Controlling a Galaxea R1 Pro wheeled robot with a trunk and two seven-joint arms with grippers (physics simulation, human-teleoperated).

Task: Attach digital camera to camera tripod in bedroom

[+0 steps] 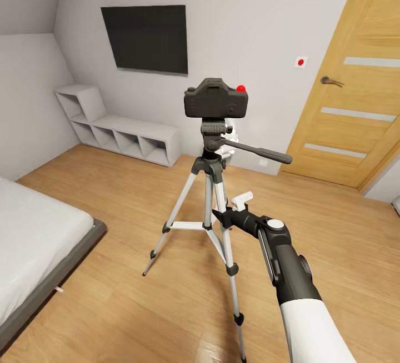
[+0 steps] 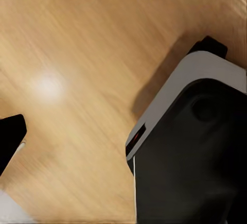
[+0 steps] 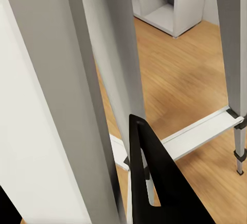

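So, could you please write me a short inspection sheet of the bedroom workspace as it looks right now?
Surface: light wood floor, bare around the tripod feet.
Job's things: digital camera sits upright on the head of the camera tripod; tripod standing, legs spread.
Clutter: nothing seen.
Grippers: right gripper beside a tripod leg, state unclear; left gripper over the floor, state unclear.
Cables: nothing seen.
Surroundings: bed, white shelf unit, wall TV, wooden door.

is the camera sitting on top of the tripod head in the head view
Yes, the digital camera sits upright on the black pan head of the camera tripod, its red button on top.
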